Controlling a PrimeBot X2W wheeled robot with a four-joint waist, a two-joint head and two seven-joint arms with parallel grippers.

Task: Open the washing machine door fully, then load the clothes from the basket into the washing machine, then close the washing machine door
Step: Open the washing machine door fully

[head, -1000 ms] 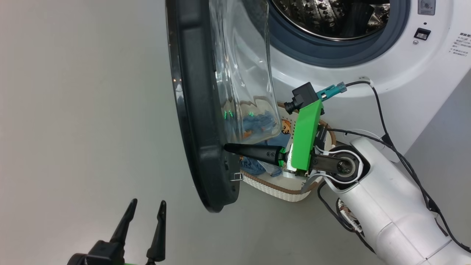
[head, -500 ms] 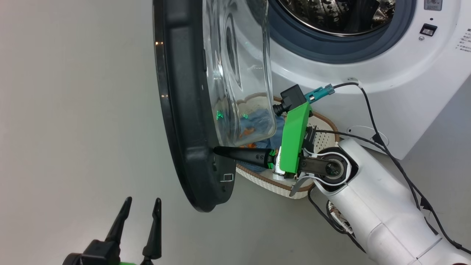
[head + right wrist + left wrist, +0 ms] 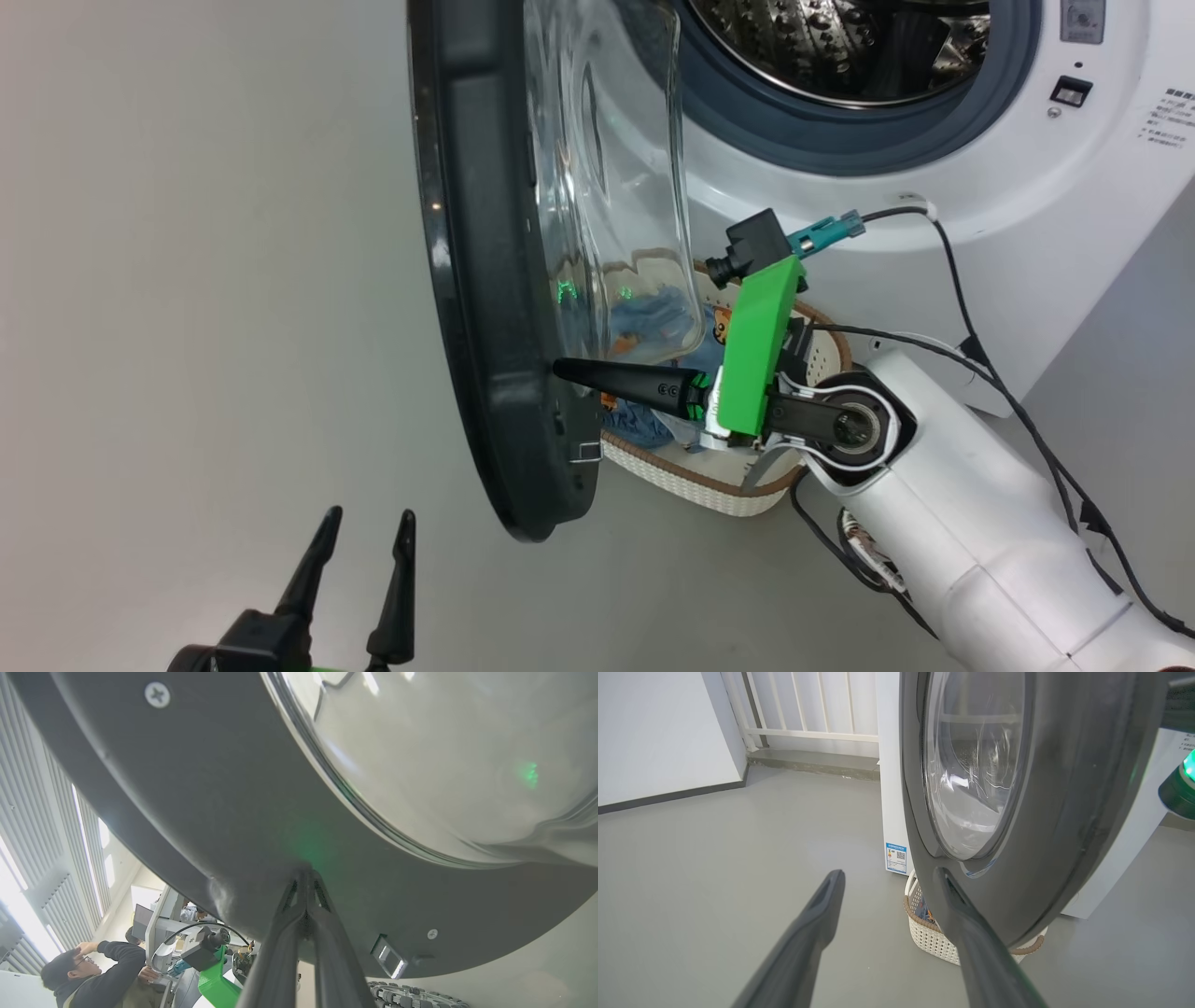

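Jaws together — against door rim (image 3: 187,812)

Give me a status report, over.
Right gripper shut, tips on washing machine door inner rim. Left gripper open, free. Door stands over the basket, clothes inside.

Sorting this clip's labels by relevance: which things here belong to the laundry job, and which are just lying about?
Job: washing machine door, washing machine, basket, clothes, right gripper, shut, against the door.
Just about: white railing, person in the background.
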